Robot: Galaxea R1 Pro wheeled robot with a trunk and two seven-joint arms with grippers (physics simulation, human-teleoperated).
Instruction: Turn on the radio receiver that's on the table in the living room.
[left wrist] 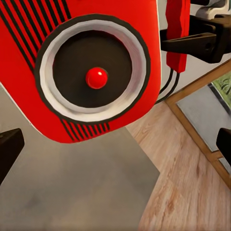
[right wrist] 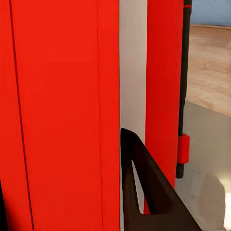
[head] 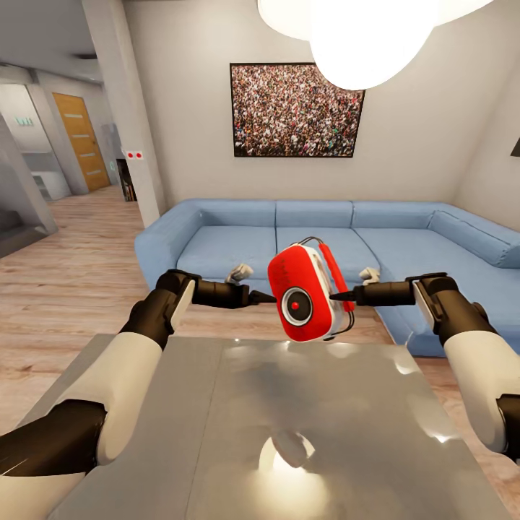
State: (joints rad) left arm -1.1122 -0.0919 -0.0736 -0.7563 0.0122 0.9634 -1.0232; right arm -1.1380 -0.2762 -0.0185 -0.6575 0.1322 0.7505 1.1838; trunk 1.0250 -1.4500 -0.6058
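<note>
Head view: radio (head: 307,292) lifted clear above table (head: 217,433), tilted, pinched at its side by right gripper (head: 336,295); left gripper (head: 269,296) just beside. Left wrist: red-centred dial (left wrist: 96,77) close ahead, fingers (left wrist: 8,150) spread. Right wrist: finger (right wrist: 147,185) pressed against radio's edge.

No readable text is showing anywhere I am looking: the radio receiver (head: 309,292) is bearing only stripes and a red-centred dial, no lettering.
</note>
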